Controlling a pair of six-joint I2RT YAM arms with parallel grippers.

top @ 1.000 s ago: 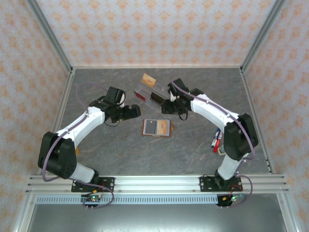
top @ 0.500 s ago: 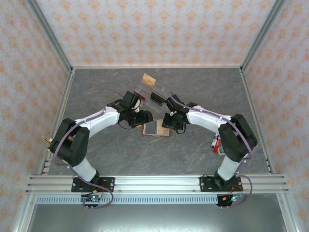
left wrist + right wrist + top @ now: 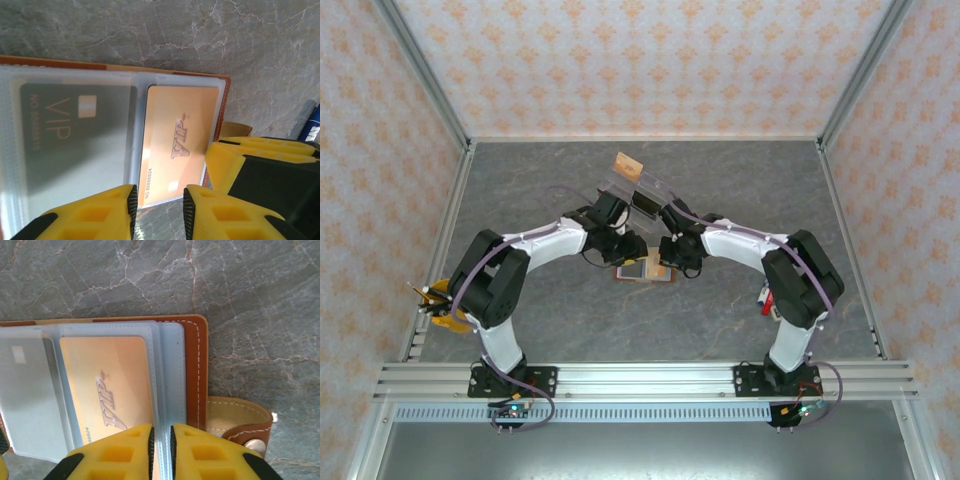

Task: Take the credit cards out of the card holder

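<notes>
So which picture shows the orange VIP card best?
The left wrist view: the flat tan-orange plastic card shows nearly whole, its VIP print readable through the clear sleeve. The right wrist view has it, its lower edge behind yellow fingers. From the top camera it is a tiny orange patch.

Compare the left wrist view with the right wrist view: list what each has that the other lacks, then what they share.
Left wrist, not right wrist: the readable VIP print on the dark grey plastic card, and a blue object at the picture's right edge.
Right wrist, not left wrist: the round metal snap on the tan leather strap.
Both: the open brown leather card holder, its orange-gold VIP card in a clear plastic sleeve, and the grey marbled tabletop.
</notes>
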